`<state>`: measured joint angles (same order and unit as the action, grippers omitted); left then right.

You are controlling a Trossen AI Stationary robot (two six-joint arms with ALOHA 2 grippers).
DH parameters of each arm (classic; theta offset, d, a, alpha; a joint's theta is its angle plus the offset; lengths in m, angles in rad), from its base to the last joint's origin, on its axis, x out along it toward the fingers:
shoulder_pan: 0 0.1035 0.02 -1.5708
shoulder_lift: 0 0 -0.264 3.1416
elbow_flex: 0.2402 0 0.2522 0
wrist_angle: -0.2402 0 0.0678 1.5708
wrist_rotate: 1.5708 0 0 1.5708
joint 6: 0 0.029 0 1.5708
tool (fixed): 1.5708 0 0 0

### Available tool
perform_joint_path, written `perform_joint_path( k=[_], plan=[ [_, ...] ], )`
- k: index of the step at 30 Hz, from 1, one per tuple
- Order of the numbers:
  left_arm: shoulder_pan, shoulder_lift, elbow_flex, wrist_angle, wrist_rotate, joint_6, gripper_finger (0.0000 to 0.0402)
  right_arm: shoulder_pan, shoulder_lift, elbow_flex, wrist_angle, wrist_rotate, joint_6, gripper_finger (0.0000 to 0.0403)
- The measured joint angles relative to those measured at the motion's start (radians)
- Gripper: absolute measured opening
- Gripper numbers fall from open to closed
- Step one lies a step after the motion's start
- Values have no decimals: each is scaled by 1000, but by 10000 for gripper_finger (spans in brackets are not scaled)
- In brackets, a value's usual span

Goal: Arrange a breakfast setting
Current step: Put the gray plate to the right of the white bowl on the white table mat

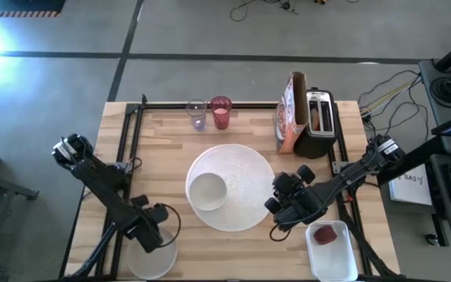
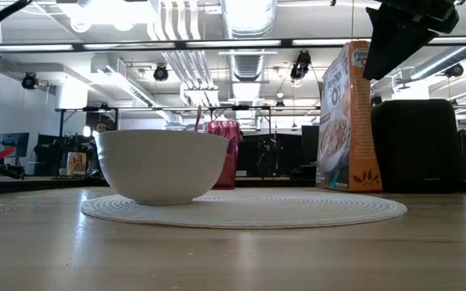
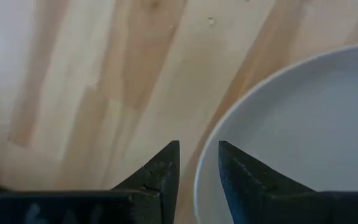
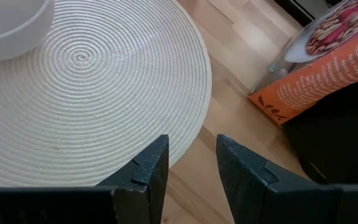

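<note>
At the near left of the tabletop, the left tool hangs over the edge of the small grey plate. In the left wrist view its two dark fingers stand a narrow gap apart, with the plate's rim passing under that gap; they grip nothing. Bare wood lies around the plate, and nothing stands between it and the placemat.

The large round white placemat lies flat in the middle of the tabletop. The small white bowl stands upright on the placemat's left part, its mouth facing up. Being round, neither has a long axis to speak of. In the low view the bowl fills the foreground on the placemat.

At the far edge, behind the placemat, a clear glass and the pink-red tumbler stand upright, just beside each other. To their right a cereal box stands upright against the black-and-silver toaster, its long face running from far to near.

The right tool hovers just beside the placemat's right edge. In the right wrist view its fingers stand moderately apart and empty, over the placemat's rim and the wood.

At the near right corner a white rectangular tub holds a small red thing; what it is cannot be told. The tub's long axis runs from far to near.
</note>
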<state>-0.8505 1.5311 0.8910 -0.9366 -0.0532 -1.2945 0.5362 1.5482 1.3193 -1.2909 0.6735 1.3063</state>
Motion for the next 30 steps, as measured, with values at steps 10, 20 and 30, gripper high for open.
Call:
perform_joint_path(
  k=[10,20,30],
  plan=[
    [0,-6,-27,54,2,-1,115,0,0,0,26,0,1,123],
    [2,-6,-113,193,12,-2,116,0,0,0,52,0,1,123],
    [3,-9,-166,273,19,-48,49,0,0,0,59,0,0,123]
  ],
)
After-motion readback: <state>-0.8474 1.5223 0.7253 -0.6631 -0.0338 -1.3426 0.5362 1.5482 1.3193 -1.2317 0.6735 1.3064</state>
